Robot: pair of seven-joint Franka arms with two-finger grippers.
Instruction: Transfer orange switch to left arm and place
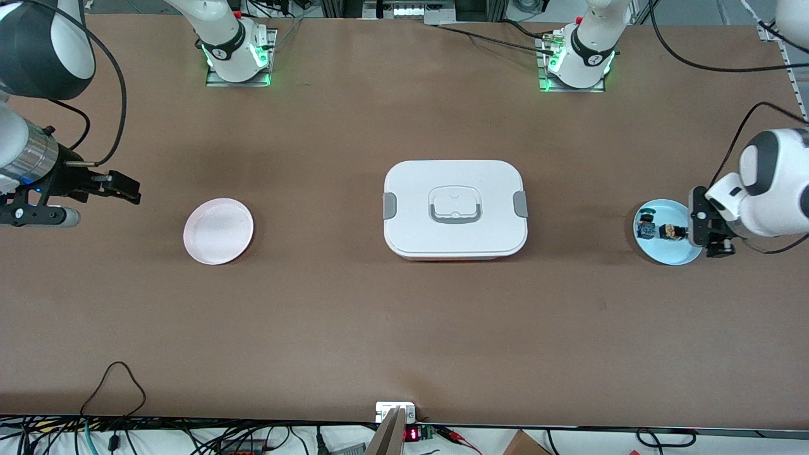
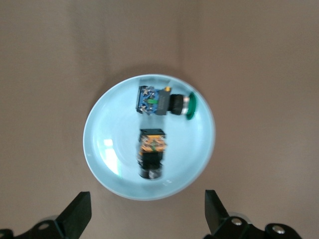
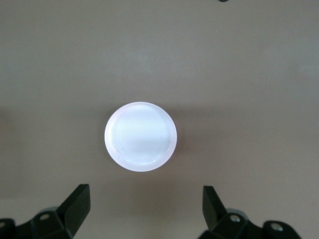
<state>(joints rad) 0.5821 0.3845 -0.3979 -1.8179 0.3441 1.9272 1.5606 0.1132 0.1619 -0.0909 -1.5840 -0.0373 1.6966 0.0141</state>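
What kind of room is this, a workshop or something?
Probably a robotics lab: two white robot arms bolted to a brown table, loose cables along its edge, and test props, a white lidded box between a pink dish and a blue dish.

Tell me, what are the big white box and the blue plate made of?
The box looks like matte white plastic, judging by its smooth rounded moulded corners and grey clips. The blue plate is probably glossy plastic, perhaps glazed ceramic: light reflects off its smooth surface.
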